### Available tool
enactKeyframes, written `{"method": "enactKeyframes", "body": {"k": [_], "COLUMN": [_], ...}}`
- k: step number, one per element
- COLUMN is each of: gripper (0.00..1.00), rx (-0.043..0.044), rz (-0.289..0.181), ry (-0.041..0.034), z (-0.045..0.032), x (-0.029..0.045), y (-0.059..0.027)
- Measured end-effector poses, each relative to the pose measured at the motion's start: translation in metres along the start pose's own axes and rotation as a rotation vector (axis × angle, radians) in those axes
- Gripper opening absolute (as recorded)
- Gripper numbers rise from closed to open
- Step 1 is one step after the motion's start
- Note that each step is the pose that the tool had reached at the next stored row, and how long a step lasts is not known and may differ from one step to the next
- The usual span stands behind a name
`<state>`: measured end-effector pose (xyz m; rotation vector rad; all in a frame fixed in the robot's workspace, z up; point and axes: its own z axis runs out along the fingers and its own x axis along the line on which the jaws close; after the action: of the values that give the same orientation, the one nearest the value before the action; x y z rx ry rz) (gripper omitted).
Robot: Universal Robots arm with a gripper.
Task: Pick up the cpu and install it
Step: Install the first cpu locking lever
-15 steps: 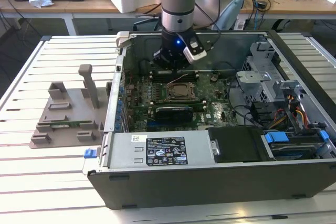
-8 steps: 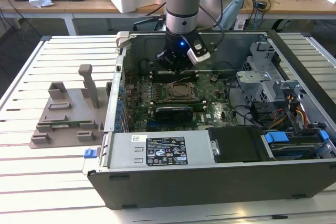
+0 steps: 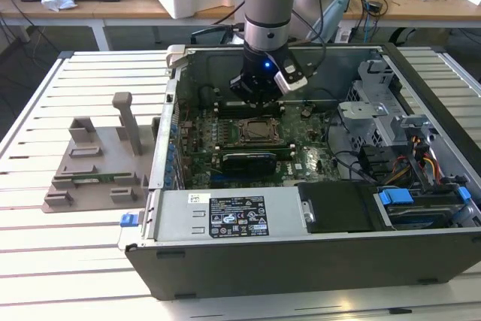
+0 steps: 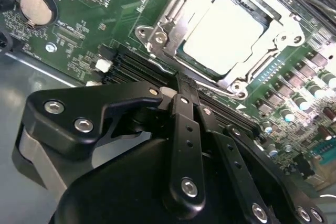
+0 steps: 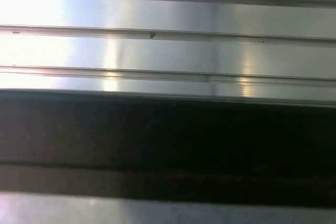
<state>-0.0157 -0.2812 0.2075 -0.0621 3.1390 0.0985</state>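
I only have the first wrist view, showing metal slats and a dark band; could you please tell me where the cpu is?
Observer: In the second wrist view the cpu lies in the motherboard socket, silvery top up.
Operator: Thank you. Is the gripper touching it?
Observer: No. The gripper is apart from it, over the black memory slots beside the socket.
Operator: And where is the arm overall?
Observer: In the exterior view it reaches down into the open computer case, above the motherboard.
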Motion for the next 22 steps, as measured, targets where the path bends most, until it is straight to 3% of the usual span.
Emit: {"method": "enactKeyframes", "body": {"k": [5, 11, 17, 19, 22], "gripper": [0.11, 0.11, 0.11, 0.11, 0.11], "rx": [0.0003, -0.0001, -0.0011, -0.0022, -0.0013], "rz": [0.000, 0.000, 0.000, 0.000, 0.000], "ry": [0.0014, 0.0013, 0.0011, 0.0003, 0.0011], "z": [0.0027, 0.0037, 0.0062, 0.0041, -0.0058], "x": [-0.0068, -0.0075, -0.0100, -0.0102, -0.0101], "y": [-0.0006, -0.0057, -0.0048, -0.0044, -0.0040]}}
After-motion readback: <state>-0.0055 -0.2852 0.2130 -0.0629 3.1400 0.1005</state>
